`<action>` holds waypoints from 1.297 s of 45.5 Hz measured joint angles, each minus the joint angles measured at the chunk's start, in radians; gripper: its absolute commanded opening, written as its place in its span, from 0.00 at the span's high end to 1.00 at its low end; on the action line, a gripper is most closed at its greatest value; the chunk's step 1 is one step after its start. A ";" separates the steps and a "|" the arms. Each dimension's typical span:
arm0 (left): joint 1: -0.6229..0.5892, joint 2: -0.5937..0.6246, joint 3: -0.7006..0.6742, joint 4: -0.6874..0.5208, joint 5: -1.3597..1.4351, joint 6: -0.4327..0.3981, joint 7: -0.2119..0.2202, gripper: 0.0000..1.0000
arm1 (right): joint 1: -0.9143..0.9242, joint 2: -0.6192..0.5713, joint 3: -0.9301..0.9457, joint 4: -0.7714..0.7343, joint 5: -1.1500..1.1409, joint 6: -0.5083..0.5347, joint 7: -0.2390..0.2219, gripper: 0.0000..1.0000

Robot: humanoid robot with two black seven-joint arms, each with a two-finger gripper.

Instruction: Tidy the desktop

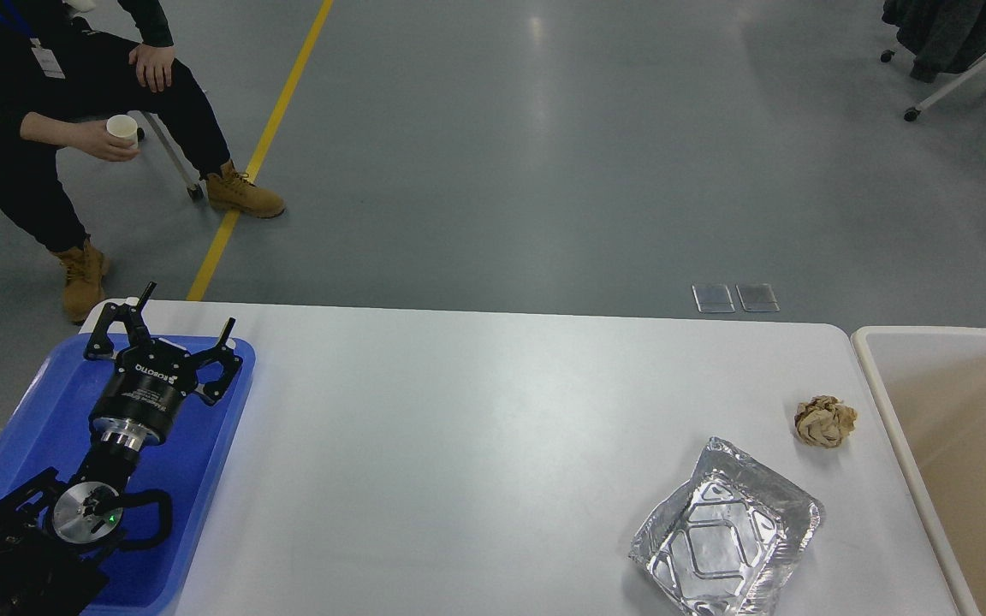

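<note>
The white desktop [459,445] fills the lower view. A crumpled silver foil tray [726,541] lies on it at the front right. A crumpled brown paper ball [825,422] lies just behind it, near the right edge. My left gripper [187,310] is open and empty, its fingers spread over the far end of the blue plastic tray [39,428] at the left. My right gripper is out of view.
A beige tub with a white rim [955,428] stands just off the table's right edge. A seated person [74,111] holding a white paper cup [122,130] is on the floor beyond the far left corner. Office chairs stand far right.
</note>
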 measured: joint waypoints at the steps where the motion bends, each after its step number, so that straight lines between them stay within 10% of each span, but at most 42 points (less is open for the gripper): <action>1: 0.000 0.000 0.000 0.000 0.000 0.000 0.000 0.01 | -0.002 0.002 0.001 0.000 0.001 0.000 0.000 0.98; 3: 0.000 0.000 0.000 0.000 0.000 0.000 0.000 0.01 | -0.005 0.008 0.003 0.000 0.002 -0.002 -0.001 0.46; 5: 0.000 0.000 0.000 0.000 0.000 0.000 0.000 0.01 | -0.008 0.014 0.006 0.000 0.003 -0.002 -0.001 0.36; 7: 0.000 0.000 0.000 0.000 0.000 0.000 0.000 0.01 | -0.011 0.017 0.011 -0.001 0.005 -0.003 -0.001 0.00; 59: -0.005 0.001 0.010 0.000 0.000 0.000 0.000 0.01 | 0.166 -0.200 -0.015 0.030 -0.017 0.385 -0.004 0.00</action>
